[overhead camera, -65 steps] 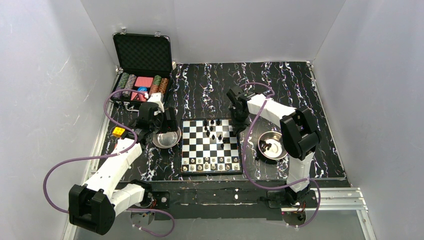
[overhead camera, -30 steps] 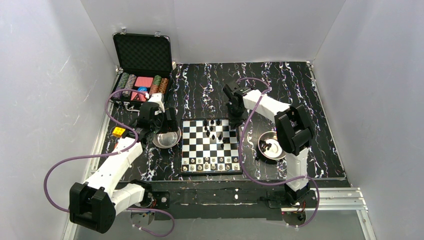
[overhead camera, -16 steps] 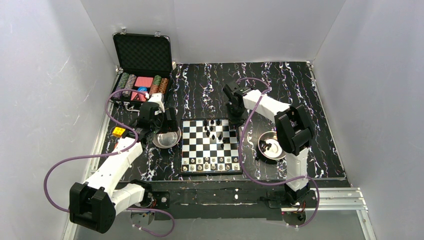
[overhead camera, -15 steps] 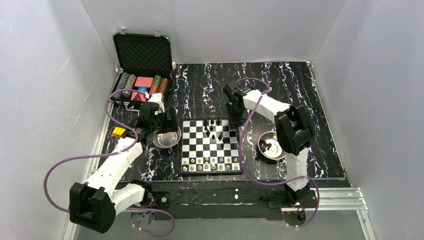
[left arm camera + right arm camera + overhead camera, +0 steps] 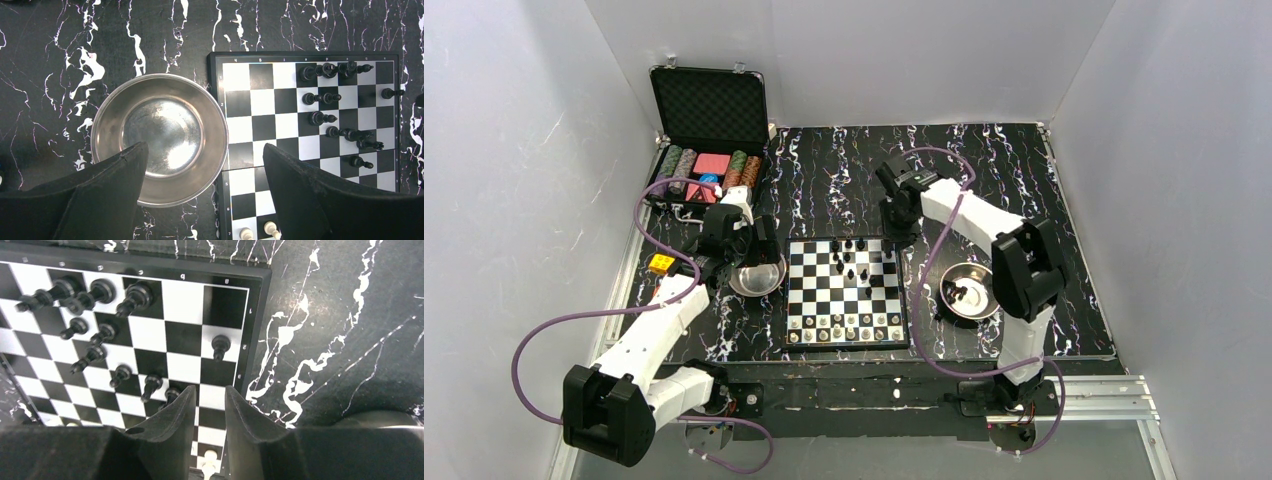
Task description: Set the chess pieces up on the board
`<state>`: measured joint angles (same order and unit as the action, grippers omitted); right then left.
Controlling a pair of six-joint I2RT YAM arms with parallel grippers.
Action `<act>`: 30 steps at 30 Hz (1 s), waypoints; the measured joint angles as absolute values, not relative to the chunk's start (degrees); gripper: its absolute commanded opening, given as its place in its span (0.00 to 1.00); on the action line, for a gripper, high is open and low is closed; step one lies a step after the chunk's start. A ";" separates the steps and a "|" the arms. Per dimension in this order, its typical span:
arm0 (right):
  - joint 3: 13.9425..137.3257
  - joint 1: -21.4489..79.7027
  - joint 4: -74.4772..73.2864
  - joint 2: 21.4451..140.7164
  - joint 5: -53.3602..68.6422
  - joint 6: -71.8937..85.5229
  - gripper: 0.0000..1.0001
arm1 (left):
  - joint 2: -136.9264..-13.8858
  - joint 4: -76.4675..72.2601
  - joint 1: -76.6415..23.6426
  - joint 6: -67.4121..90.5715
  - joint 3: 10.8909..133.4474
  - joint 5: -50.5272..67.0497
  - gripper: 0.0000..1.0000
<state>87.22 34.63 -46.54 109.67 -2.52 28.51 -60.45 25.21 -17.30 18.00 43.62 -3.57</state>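
Chess pieces (image 5: 852,321) are recorded partly set on the board (image 5: 824,290), which lies flat on the marbled table (image 5: 1014,180) between two steel bowls.

White pieces (image 5: 837,335) are lined up in the two rows nearest the arm bases. Black pieces (image 5: 316,118) are gathered in the far half, toward the right side. Three are stood in the far row, and the others are scattered over the next rows, out of line. One black pawn (image 5: 220,345) is seen alone on a white square, second row from the far edge, in the column against the right rim.

The left gripper (image 5: 204,149) is held over the left bowl (image 5: 107,107), which sits just beside the board's left rim. Its fingers (image 5: 100,195) are spread wide and nothing is gripped.

The right gripper (image 5: 208,390) is held above the table just off the board's far right corner. Its fingers (image 5: 175,410) are parted by a narrow gap; board squares are seen through the gap, and nothing is held or touched.

In the right bowl (image 5: 984,275) a few pieces are seen, all of those in sight black; the count cannot be told.

A black case (image 5: 709,110) with its lid raised is noted at the far left, with poker chips (image 5: 679,160) inside.
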 measured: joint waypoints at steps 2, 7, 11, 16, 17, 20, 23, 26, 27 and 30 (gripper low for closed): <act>86.70 34.70 -46.52 107.33 -2.24 28.53 0.36 | -60.45 25.21 -17.32 18.00 43.62 -3.57 0.85; 85.23 35.35 -46.33 103.42 -0.51 28.80 0.37 | -60.45 25.21 -17.30 18.00 43.62 -3.57 0.85; 83.46 37.58 -46.19 102.67 1.26 29.43 0.37 | -60.45 25.21 -17.32 18.00 43.62 -3.57 0.85; 81.82 40.77 -45.95 102.69 3.03 30.28 0.40 | -60.45 25.21 -17.32 18.00 43.62 -3.57 0.85; 81.65 41.15 -45.84 102.69 3.31 30.46 0.40 | -60.45 25.21 -17.32 18.00 43.62 -3.57 0.85; 81.58 41.43 -45.43 103.04 3.95 31.00 0.40 | -60.45 25.21 -17.32 18.00 43.62 -3.57 0.85; 81.58 41.39 -44.82 103.88 4.38 31.31 0.41 | -60.45 25.21 -17.32 18.00 43.62 -3.57 0.85; 81.58 41.36 -44.77 105.10 4.51 31.33 0.41 | -60.45 25.21 -17.30 18.00 43.62 -3.57 0.85; 81.58 41.39 -44.80 105.56 4.51 31.33 0.41 | -60.45 25.21 -17.32 18.00 43.62 -3.57 0.85; 81.58 41.39 -44.82 106.63 4.49 31.31 0.42 | -60.45 25.21 -17.30 18.00 43.62 -3.57 0.85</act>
